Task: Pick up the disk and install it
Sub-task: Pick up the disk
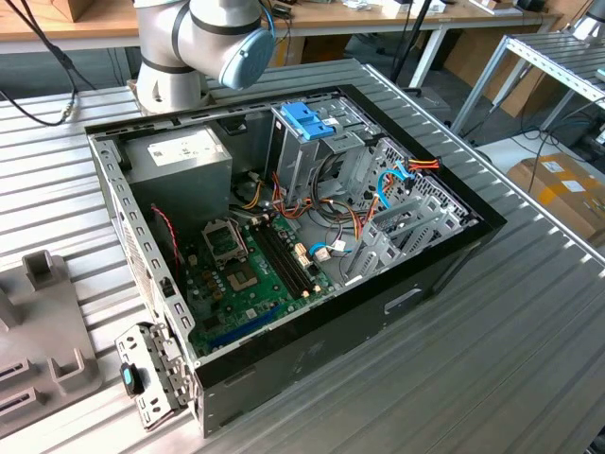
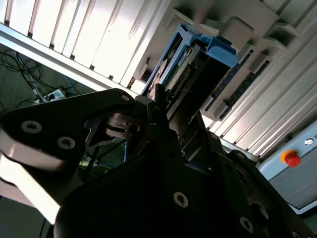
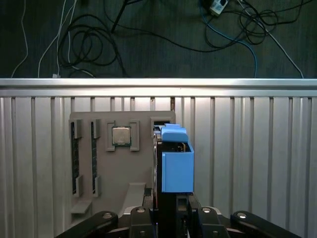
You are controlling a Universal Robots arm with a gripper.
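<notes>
The fingers [image 2: 161, 130] seem clamped on the disk [image 3: 177, 171] held clear of its grey holder [image 3: 141, 163]; inserted crooked, it could jam or slip.

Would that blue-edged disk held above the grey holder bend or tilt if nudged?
Probably stiff: the disk looks like a metal slab with plastic rails. Clamped in the fingers above the grey holder, it might tilt if nudged. Its exposed circuit board suggests fragility.
</notes>
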